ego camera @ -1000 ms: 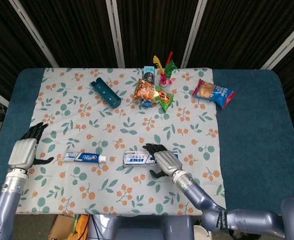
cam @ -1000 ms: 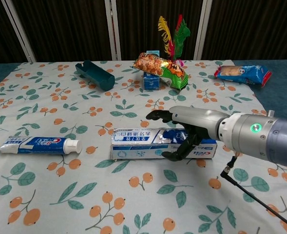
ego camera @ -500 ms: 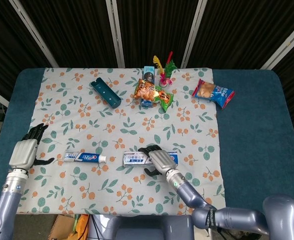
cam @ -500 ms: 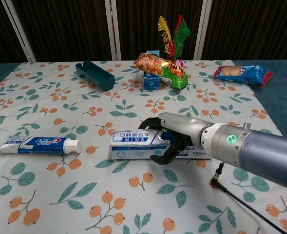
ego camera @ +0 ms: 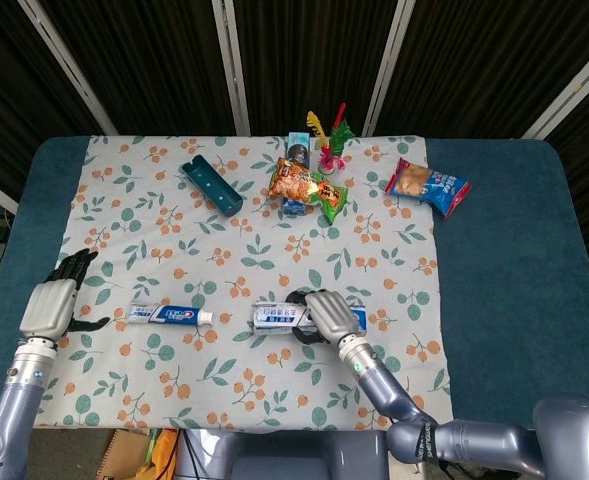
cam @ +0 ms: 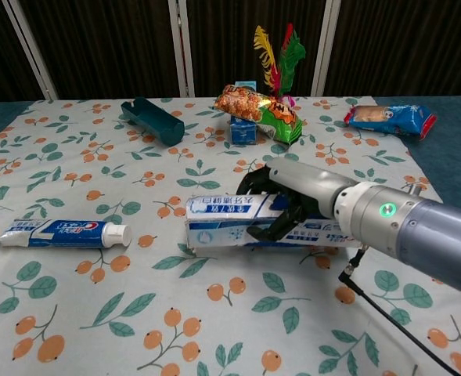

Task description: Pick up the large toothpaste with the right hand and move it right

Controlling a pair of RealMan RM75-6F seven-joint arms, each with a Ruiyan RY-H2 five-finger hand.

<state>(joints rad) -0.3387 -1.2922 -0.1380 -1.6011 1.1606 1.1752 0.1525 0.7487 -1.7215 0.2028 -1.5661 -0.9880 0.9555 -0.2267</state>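
Note:
The large toothpaste box [cam: 224, 222], white and blue, is gripped around its middle by my right hand [cam: 281, 202] and sits slightly raised above the floral cloth. In the head view the same box [ego camera: 277, 315] pokes out left of my right hand [ego camera: 326, 315], whose fingers wrap over its top. A smaller toothpaste tube [cam: 64, 233] lies flat to the left, also the tube [ego camera: 169, 315] in the head view. My left hand [ego camera: 49, 300] hangs at the cloth's left edge with fingers apart, holding nothing.
At the back stand a teal holder [cam: 153, 121], an orange snack bag [cam: 257, 106] on a small box, and feather toys [cam: 279, 48]. A blue snack packet [cam: 387, 117] lies at the far right. The table edge [ego camera: 514, 300] is blue beyond the cloth.
My right hand has closed around the large toothpaste box and lifted it slightly, shifting it a little right. The left hand has not moved.

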